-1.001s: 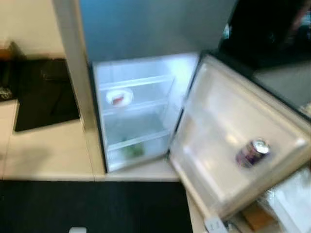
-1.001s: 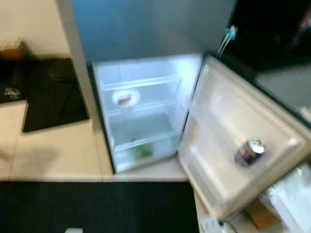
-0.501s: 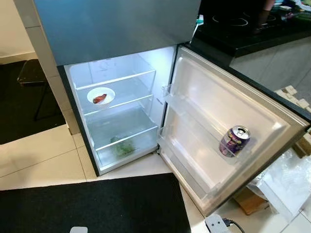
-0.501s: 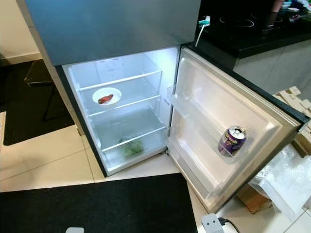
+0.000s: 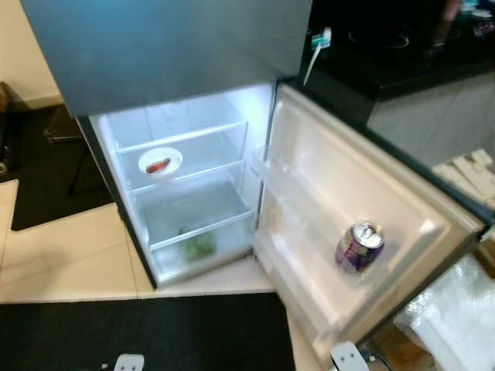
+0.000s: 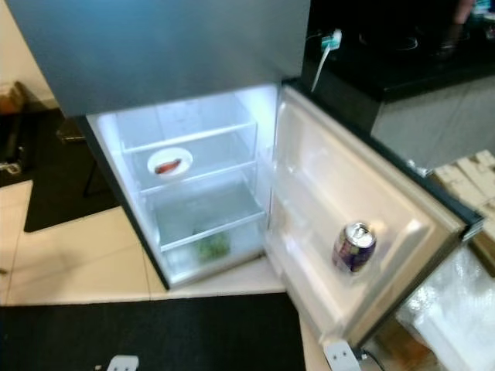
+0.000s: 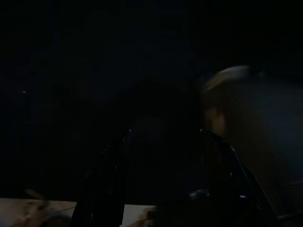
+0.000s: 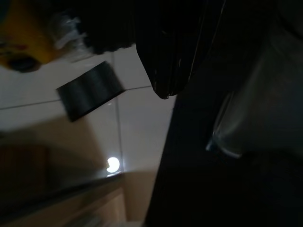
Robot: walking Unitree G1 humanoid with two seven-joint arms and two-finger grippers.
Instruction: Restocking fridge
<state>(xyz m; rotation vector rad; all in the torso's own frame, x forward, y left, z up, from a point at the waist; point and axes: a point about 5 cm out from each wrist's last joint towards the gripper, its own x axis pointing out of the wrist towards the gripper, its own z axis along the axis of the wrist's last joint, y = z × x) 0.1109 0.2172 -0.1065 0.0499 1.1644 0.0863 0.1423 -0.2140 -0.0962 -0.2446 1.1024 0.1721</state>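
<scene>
Fridge (image 5: 193, 185) door (image 5: 363, 209) open, can (image 5: 358, 247) standing in its rack. Left jaws are open.

This is a home kitchen. A tall grey-fronted fridge (image 5: 170, 46) stands with its lower white door (image 5: 363, 209) swung wide, the lit inside showing clear glass shelves (image 5: 186, 139). On one shelf sits a small white bowl with something red in it (image 5: 160, 162); leafy greens (image 5: 198, 245) lie in the bottom drawer, and a purple drink can (image 5: 359, 247) stands in the door rack. Beside the fridge runs a black glossy table with a built-in cooktop (image 6: 387, 42). The floor is pale cream tile (image 5: 69, 255) with a black mat (image 5: 155, 336) before the fridge.
</scene>
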